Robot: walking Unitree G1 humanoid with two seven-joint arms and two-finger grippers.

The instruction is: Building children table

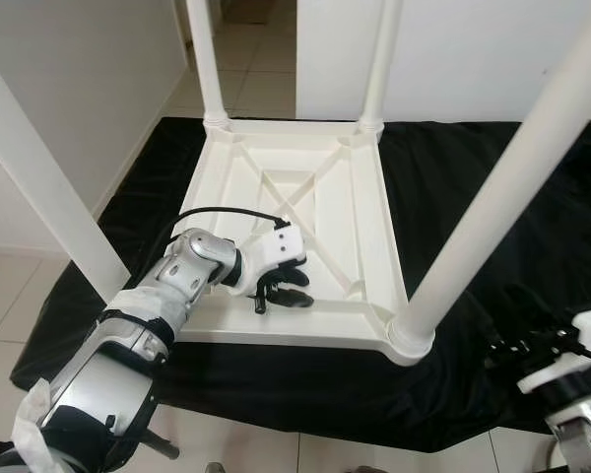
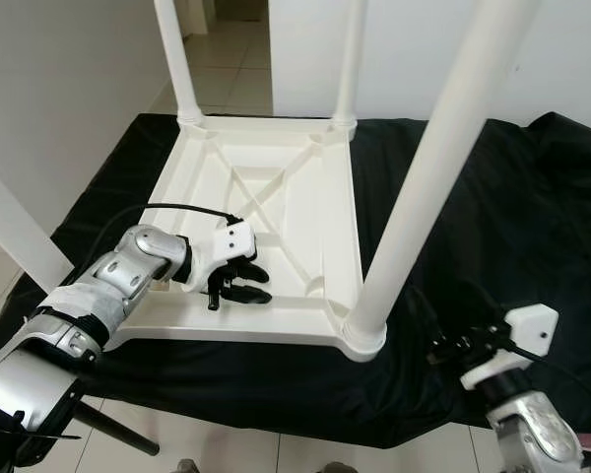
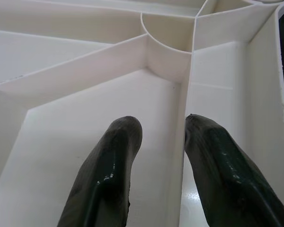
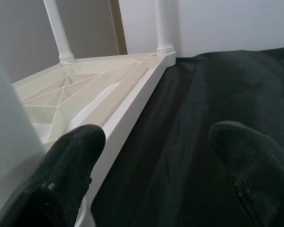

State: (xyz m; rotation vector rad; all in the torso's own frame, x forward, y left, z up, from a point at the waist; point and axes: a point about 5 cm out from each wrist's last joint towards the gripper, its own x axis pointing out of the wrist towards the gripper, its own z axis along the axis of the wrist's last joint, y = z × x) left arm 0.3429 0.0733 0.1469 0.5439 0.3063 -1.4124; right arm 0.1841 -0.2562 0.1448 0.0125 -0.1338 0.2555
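The right gripper (image 2: 453, 347) hovers low over the black cloth (image 2: 532, 227), near the table's front corner, fingers wide apart and holding nothing. The left gripper (image 1: 281, 291) rests inside the upturned white table (image 1: 305, 197), its fingers (image 3: 109, 175) slightly apart on either side of a thin rib. The table lies upside down on the cloth with four legs (image 1: 492, 197) standing up.

Legible text, labels, brands, numbers, signs: none that I can read on anything near my grippers.
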